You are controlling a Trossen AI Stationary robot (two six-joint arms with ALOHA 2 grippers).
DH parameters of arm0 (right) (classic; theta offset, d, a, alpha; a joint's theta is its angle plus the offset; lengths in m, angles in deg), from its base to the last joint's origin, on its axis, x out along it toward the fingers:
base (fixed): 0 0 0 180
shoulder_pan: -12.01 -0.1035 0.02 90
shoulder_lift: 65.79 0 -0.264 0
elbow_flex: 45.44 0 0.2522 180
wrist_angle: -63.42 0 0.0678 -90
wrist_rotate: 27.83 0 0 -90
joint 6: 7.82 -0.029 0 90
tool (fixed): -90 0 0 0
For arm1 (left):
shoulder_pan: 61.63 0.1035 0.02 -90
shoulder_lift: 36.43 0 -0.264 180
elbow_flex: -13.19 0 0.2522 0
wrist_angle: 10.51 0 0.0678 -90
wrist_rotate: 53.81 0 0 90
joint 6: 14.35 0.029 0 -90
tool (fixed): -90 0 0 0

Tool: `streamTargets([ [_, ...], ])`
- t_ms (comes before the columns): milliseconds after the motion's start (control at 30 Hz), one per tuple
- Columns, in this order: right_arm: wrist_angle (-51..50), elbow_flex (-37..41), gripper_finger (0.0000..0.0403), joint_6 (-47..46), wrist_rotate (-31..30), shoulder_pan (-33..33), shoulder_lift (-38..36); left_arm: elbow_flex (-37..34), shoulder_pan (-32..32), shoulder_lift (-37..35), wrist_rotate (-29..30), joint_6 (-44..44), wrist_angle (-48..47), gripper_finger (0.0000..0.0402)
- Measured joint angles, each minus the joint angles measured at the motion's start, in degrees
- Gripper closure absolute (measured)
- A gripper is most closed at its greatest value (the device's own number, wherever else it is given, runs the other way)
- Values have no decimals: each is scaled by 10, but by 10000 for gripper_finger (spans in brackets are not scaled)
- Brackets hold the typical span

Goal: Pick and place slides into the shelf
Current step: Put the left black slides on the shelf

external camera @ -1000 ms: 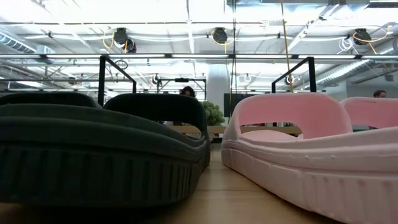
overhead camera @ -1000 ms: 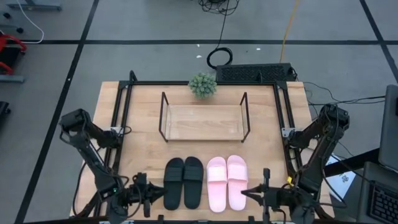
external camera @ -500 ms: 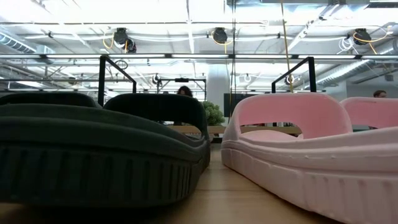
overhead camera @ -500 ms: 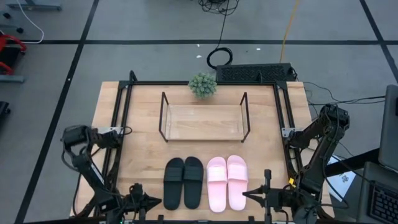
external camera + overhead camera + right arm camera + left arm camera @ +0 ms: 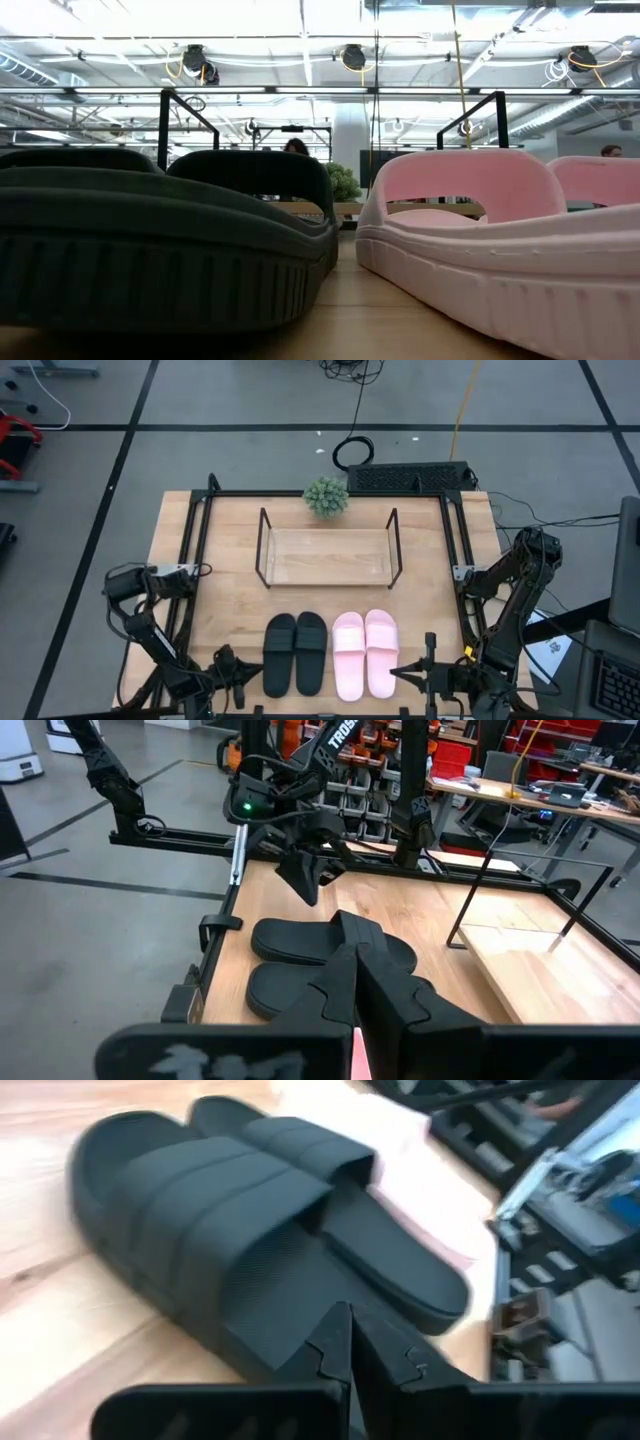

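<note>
The black pair of slides (image 5: 295,652) and the pink pair (image 5: 364,653) lie side by side on their soles near the table's near edge, toes toward the shelf (image 5: 328,556). The shelf stands farther back with nothing on its board. My left gripper (image 5: 243,678) is shut, just left of the black pair (image 5: 250,1220), a little above the table. My right gripper (image 5: 402,673) is shut, just right of the pink pair. In the low view the black slides (image 5: 160,240) and pink slides (image 5: 500,230) fill the lower half of the picture. No gripper shows there.
A small potted plant (image 5: 326,495) stands behind the shelf at the far edge. A black frame (image 5: 196,560) runs along the table's left, right and far sides. Bare wood lies between the slides and the shelf. People show in the room beyond.
My left arm has folded its elbow toward the table's near edge. Its gripper drew back a little from the black pair, then came back beside it, now shut. The slides and my right arm have kept still.
</note>
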Motion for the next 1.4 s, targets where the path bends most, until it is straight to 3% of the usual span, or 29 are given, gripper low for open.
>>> streamTargets([
  [433,0,0,403,15,1,0,0,0,18,0,-48,-14,-43,372],
  [767,-1,0,403,17,1,0,0,0,18,0,-66,-117,-114,275],
  [900,-1,0,403,17,1,0,0,0,18,0,-101,-129,-110,242],
  [1000,-2,0,403,17,1,0,0,0,18,0,-96,-129,-110,224],
  [1400,-2,0,403,17,1,0,0,0,34,0,-81,-111,-113,208],
])
